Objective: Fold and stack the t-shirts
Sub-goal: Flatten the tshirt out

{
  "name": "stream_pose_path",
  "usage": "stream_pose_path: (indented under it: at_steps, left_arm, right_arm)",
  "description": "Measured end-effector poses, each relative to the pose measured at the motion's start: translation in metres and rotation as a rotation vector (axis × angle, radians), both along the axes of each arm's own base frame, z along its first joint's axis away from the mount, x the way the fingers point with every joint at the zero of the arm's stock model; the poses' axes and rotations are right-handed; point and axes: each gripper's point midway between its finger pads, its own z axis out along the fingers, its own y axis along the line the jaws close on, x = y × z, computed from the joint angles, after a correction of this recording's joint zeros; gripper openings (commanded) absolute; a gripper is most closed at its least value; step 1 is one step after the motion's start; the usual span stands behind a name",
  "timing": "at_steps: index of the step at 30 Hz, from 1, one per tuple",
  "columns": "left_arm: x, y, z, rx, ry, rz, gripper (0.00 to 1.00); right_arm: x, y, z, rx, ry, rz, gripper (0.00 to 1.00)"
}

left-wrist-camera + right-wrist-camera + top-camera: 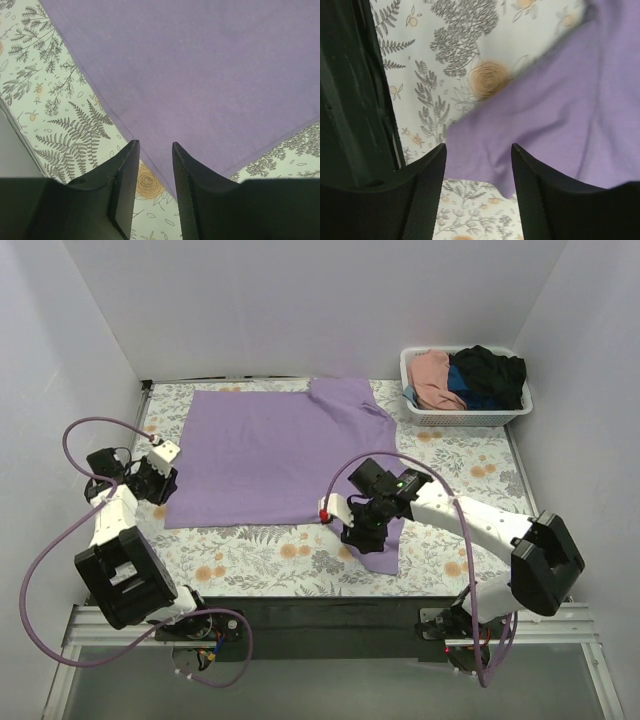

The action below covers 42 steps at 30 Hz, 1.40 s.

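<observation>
A large lavender t-shirt (270, 450) lies spread flat on the floral table, with one sleeve (385, 545) hanging toward the near edge on the right. My left gripper (163, 492) is partly open above the shirt's left edge, close to its near-left corner. In the left wrist view that corner (167, 180) shows between the fingers of the left gripper (155, 145). My right gripper (362, 538) is open over the near sleeve. In the right wrist view the right gripper (477, 148) has the sleeve's end (485, 160) between its open fingers, not pinched.
A white slatted basket (465, 418) stands at the back right, holding a pink shirt (432, 380), a blue one (470, 395) and a black one (495, 370). White walls enclose the table on three sides. A black strip (350, 100) runs along the table's near edge.
</observation>
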Motion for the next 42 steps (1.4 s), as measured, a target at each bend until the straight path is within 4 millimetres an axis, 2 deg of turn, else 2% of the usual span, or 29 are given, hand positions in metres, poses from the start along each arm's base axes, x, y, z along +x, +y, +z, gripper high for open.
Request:
stream_pose_path:
  at_steps: [3, 6, 10, 11, 13, 14, 19, 22, 24, 25, 26, 27, 29, 30, 31, 34, 36, 38, 40, 42]
  left_arm:
    - [-0.003, -0.006, 0.007, -0.031, -0.004, 0.011, 0.34]
    - [-0.007, -0.011, 0.012, -0.060, -0.002, 0.012, 0.36]
    - [-0.010, -0.018, 0.020, -0.081, -0.015, 0.007, 0.38]
    - [-0.010, -0.019, 0.022, -0.085, -0.020, 0.005, 0.38]
    - [-0.011, -0.021, 0.025, -0.095, -0.026, 0.002, 0.38]
    - [-0.011, -0.022, 0.026, -0.099, -0.028, 0.002, 0.38]
    - [-0.012, -0.025, 0.026, -0.114, -0.024, 0.000, 0.38]
    - [-0.014, -0.027, 0.028, -0.126, -0.018, -0.005, 0.38]
    - [-0.014, -0.028, 0.031, -0.132, -0.018, -0.008, 0.39]
    - [-0.013, -0.029, 0.033, -0.134, -0.019, -0.010, 0.39]
    - [-0.013, -0.029, 0.035, -0.135, -0.021, -0.011, 0.40]
    - [-0.012, -0.029, 0.038, -0.138, -0.024, -0.013, 0.41]
    - [-0.009, -0.029, 0.041, -0.147, -0.026, -0.010, 0.42]
    - [-0.008, -0.029, 0.043, -0.156, -0.025, -0.007, 0.43]
    - [-0.007, -0.030, 0.045, -0.167, -0.024, -0.005, 0.43]
    - [-0.004, -0.037, 0.054, -0.192, -0.034, -0.022, 0.44]
    - [-0.003, -0.054, 0.060, -0.204, -0.038, -0.062, 0.44]
    - [-0.002, -0.086, 0.068, -0.214, -0.043, -0.145, 0.44]
    - [-0.005, -0.137, 0.078, -0.230, -0.056, -0.277, 0.42]
    - [-0.014, -0.200, 0.086, -0.236, -0.078, -0.443, 0.40]
  right_arm:
    - [-0.019, -0.003, -0.030, -0.096, 0.034, 0.000, 0.66]
    - [-0.028, -0.007, -0.053, -0.175, 0.045, -0.009, 0.67]
    - [-0.025, -0.010, -0.072, -0.236, 0.036, -0.050, 0.62]
    - [-0.023, -0.009, -0.076, -0.241, 0.029, -0.065, 0.47]
    - [-0.016, -0.008, -0.081, -0.252, 0.004, -0.083, 0.25]
    - [-0.012, -0.008, -0.081, -0.251, -0.013, -0.095, 0.02]
    - [-0.004, -0.011, -0.080, -0.240, -0.014, -0.128, 0.01]
    - [0.016, -0.020, -0.065, -0.198, 0.009, -0.164, 0.01]
    - [0.046, -0.027, -0.046, -0.137, -0.004, -0.216, 0.03]
    - [0.064, -0.030, -0.036, -0.103, -0.020, -0.242, 0.11]
    - [0.079, -0.033, -0.028, -0.078, -0.033, -0.262, 0.31]
    - [0.097, -0.037, -0.020, -0.055, -0.048, -0.295, 0.39]
    - [0.130, -0.044, -0.013, -0.036, -0.059, -0.338, 0.50]
    - [0.149, -0.045, -0.014, -0.024, -0.053, -0.365, 0.51]
    - [0.159, -0.047, -0.017, -0.023, -0.044, -0.380, 0.51]
    - [0.177, -0.057, -0.034, -0.026, 0.011, -0.429, 0.51]
    - [0.171, -0.067, -0.038, -0.035, 0.057, -0.449, 0.52]
    - [0.162, -0.070, -0.034, -0.023, 0.077, -0.451, 0.55]
    - [0.148, -0.072, -0.028, -0.010, 0.090, -0.442, 0.57]
    - [0.137, -0.075, -0.025, -0.002, 0.114, -0.441, 0.57]
